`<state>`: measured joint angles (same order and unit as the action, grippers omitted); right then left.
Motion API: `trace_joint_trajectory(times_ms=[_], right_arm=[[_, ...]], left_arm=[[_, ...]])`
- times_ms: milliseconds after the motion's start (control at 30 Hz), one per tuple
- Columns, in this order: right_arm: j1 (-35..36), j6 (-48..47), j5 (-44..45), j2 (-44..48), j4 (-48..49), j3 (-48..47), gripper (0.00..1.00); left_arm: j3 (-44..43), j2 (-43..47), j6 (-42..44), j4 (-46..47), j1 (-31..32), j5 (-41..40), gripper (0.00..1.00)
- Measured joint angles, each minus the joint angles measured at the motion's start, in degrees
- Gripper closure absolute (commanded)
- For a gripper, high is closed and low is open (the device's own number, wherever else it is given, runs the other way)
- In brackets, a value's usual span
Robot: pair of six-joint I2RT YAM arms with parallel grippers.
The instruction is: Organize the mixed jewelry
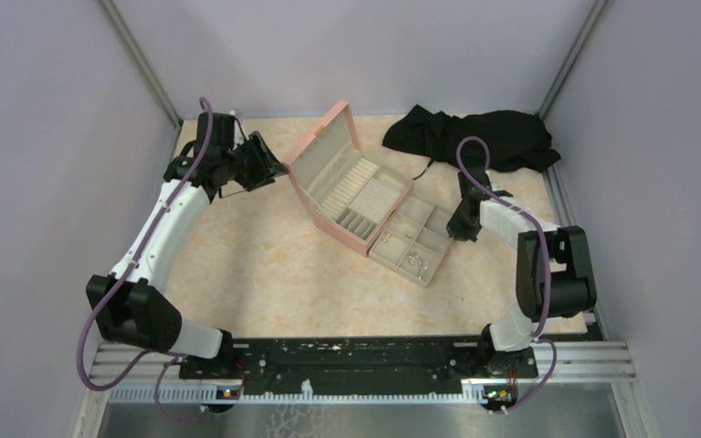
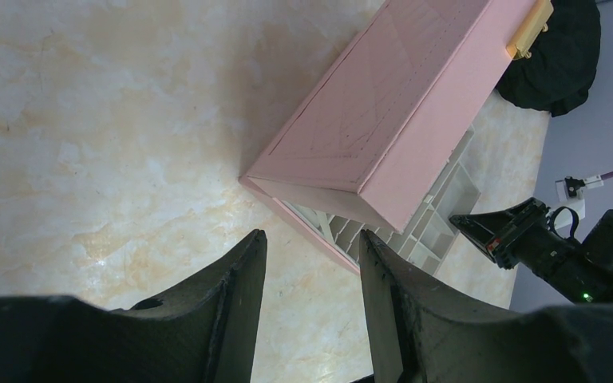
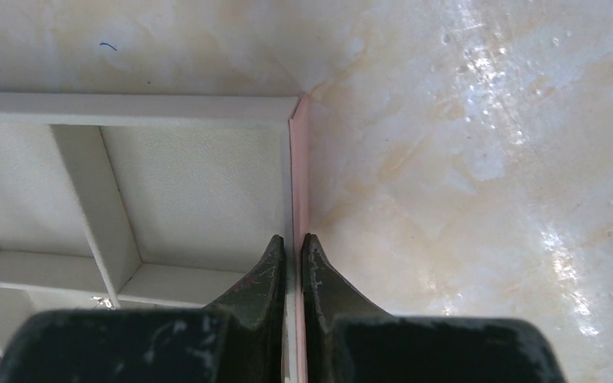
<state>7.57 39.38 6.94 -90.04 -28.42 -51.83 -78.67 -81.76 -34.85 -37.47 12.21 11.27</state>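
Observation:
The open pink box [image 1: 333,151] with cream lining stands mid-table, its lid upright. The beige six-compartment tray [image 1: 415,212] lies against its right side. Tiny pale jewelry pieces [image 1: 415,262] lie in the tray's near compartments; one glint of jewelry [image 3: 102,302] shows in the right wrist view. My right gripper [image 1: 454,228] is shut on the tray's right side wall [image 3: 295,159], one finger inside and one outside [image 3: 294,239]. My left gripper [image 1: 278,169] is open and empty [image 2: 313,235], just left of the pink lid [image 2: 383,104], above the tabletop.
A black cloth [image 1: 475,137] lies crumpled at the back right, behind the tray, and shows in the left wrist view [image 2: 559,56]. Grey walls close in the table on the left, back and right. The right arm's gripper [image 2: 519,231] shows past the box.

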Motion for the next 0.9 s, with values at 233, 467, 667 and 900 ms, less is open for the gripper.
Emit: trace_joint_trajectory(times_ms=[233, 467, 667, 900], right_arm=[[0.3, 1.3, -1.1, -1.7, -0.4, -1.9, 1.0], [0.9, 3.7, -1.2, -3.0, -1.6, -3.5, 1.0], [1.8, 4.9, -1.0, -3.8, -2.6, -5.2, 1.0], [5.9, 8.4, -1.1, -7.8, -0.3, -9.0, 1.0]], left_arm=[[0.0, 0.0, 0.0, 0.0, -0.1, 0.0, 0.47], [0.0, 0.0, 0.0, 0.0, -0.3, 0.0, 0.47], [0.0, 0.0, 0.0, 0.0, -0.5, 0.0, 0.47], [-0.3, 0.0, 0.2, 0.0, -0.5, 0.3, 0.46]])
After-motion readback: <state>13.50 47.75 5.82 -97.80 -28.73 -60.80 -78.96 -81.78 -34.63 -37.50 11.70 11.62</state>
